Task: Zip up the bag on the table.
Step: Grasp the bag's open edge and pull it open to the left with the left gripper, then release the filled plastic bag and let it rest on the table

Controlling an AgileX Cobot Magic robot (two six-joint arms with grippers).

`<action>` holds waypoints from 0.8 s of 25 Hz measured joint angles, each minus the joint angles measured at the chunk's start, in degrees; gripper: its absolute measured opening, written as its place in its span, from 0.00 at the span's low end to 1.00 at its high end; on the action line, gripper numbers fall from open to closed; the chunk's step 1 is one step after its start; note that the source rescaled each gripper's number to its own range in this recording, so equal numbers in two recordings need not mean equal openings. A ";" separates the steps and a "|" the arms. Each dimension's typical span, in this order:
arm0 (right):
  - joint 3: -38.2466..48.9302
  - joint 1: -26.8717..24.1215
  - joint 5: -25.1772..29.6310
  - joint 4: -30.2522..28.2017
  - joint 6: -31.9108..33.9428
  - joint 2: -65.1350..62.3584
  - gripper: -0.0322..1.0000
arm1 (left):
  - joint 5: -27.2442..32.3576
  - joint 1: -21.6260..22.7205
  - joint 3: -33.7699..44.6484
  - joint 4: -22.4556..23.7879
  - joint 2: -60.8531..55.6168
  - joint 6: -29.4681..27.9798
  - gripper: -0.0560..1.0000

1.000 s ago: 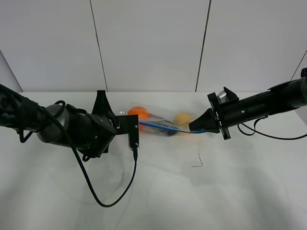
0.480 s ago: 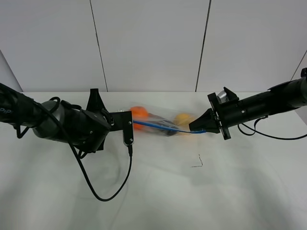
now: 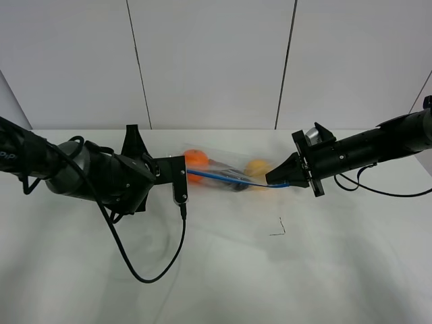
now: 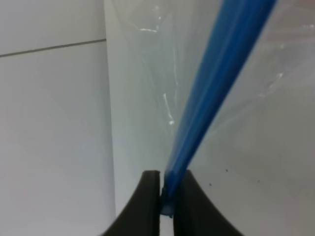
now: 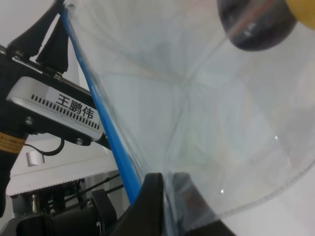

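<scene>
The clear plastic bag (image 3: 226, 170) lies at the back middle of the white table (image 3: 223, 270), with orange, yellow and dark produce inside. Its blue zipper strip (image 3: 233, 179) is stretched between both grippers. My left gripper (image 3: 186, 173) is shut on the strip's left end; the left wrist view shows the strip (image 4: 216, 83) pinched between the black fingers (image 4: 147, 196). My right gripper (image 3: 275, 181) is shut on the right end; in the right wrist view the strip (image 5: 106, 128) and clear film (image 5: 206, 108) run from the fingers (image 5: 152, 196) toward the left arm.
A black cable (image 3: 145, 260) loops from the left arm over the table's front left. A small dark mark (image 3: 279, 228) sits on the table in front of the bag. A grey panelled wall (image 3: 216, 61) stands behind the table.
My left gripper has slid left along the blue strip over the last second and now holds still. The bag's left end shifted slightly with it. The right arm has not moved.
</scene>
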 joint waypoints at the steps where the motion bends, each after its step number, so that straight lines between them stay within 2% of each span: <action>1: 0.00 0.00 0.00 0.00 0.00 0.00 0.03 | -0.04 0.00 0.00 0.00 0.00 -0.27 0.05; 3: 0.00 0.00 0.00 -0.06 0.00 0.00 0.03 | -0.61 0.11 0.00 0.00 0.00 -0.80 0.06; 5: 0.00 -0.14 0.00 -0.76 0.00 0.00 0.03 | -1.21 0.47 0.00 -0.28 0.00 -1.73 0.14; 6: 0.00 -0.21 0.00 -0.88 0.00 0.00 0.03 | -1.32 0.67 0.00 -0.44 0.00 -2.40 0.20; 9: 0.00 -0.43 0.00 -1.02 0.00 0.00 0.03 | -1.54 0.87 0.00 -0.65 0.00 -4.70 0.48; 12: 0.00 -0.43 0.00 -1.08 -0.05 0.00 0.03 | -1.38 0.87 0.00 -0.65 0.00 -6.27 0.64; 15: 0.00 -0.43 0.00 -1.08 -0.05 0.00 0.03 | -0.98 0.87 0.00 -0.65 0.00 -6.57 0.68; 20: 0.00 -0.43 0.00 -1.10 -0.05 0.00 0.03 | -0.19 0.87 0.00 -0.69 0.00 -7.62 0.70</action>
